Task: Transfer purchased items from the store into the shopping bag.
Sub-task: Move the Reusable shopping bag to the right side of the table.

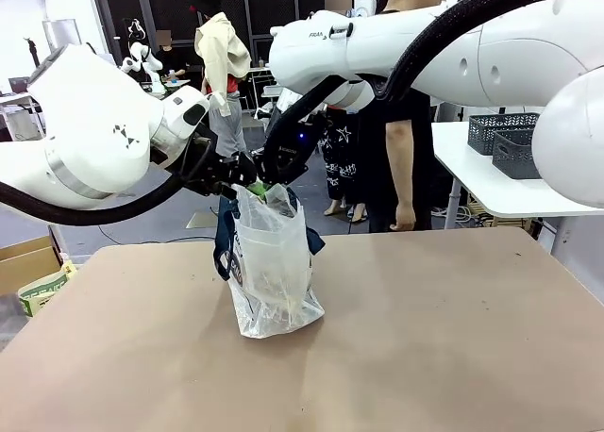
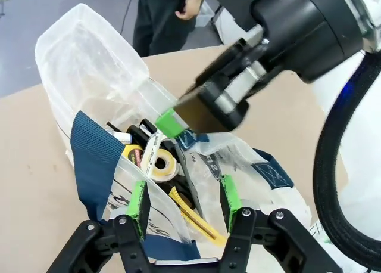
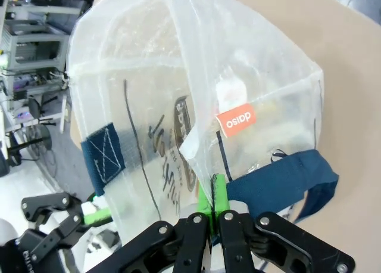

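Reads the shopping bag (image 1: 274, 272), slumped upright at the middle of the table (image 1: 453, 338), as soft, slippery, near weightless film; best taken at the rim or a navy strap (image 2: 95, 160), never the sagging walls; pinches that rim tight in the right gripper (image 3: 215, 192); has the left gripper (image 2: 183, 188) parted over the mouth, clamping nothing; shows purchased items (image 2: 158, 163) loose inside; offers bare table all round, edges well off.
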